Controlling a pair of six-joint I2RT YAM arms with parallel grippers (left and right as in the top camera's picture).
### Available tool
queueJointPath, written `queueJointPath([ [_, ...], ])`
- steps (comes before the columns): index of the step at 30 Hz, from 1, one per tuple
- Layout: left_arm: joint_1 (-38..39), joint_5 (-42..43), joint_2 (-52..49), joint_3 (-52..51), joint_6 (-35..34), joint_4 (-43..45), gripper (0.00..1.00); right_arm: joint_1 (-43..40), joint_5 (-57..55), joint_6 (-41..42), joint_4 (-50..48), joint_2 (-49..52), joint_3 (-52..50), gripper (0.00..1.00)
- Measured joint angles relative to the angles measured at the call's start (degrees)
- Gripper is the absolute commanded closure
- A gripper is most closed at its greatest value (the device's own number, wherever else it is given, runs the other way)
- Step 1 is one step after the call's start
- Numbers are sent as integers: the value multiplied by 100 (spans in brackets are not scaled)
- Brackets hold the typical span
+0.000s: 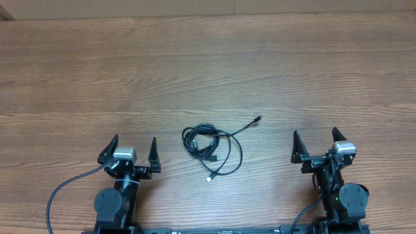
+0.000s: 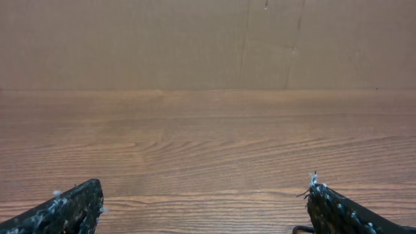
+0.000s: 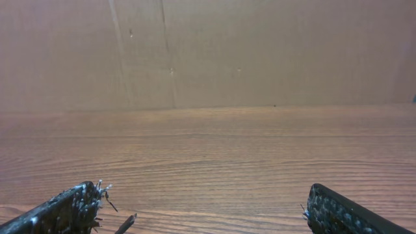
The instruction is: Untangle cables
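cables (image 1: 207,151) tangled on wooden table (image 1: 208,65)

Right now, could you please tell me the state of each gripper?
Left gripper: open, holding nothing.
Right gripper: open, holding nothing.

You have the cables (image 1: 207,153) lying on the tabletop (image 1: 208,65); the left fingers (image 1: 155,156) stand to their left, the right fingers (image 1: 298,149) to their right, both apart from them.
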State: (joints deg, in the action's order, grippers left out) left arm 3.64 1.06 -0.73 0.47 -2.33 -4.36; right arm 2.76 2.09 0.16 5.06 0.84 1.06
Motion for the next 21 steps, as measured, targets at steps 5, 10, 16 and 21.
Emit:
queueJointPath([
  [5,0,0,0,0,0,0,0,0,2,2,-2,0,0,0],
  [10,0,0,0,0,0,0,0,0,0,-2,0,0,0,0],
  [16,0,0,0,0,0,0,0,0,2,2,0,0,0,0],
  [21,0,0,0,0,0,0,0,0,0,0,-2,0,0,0],
])
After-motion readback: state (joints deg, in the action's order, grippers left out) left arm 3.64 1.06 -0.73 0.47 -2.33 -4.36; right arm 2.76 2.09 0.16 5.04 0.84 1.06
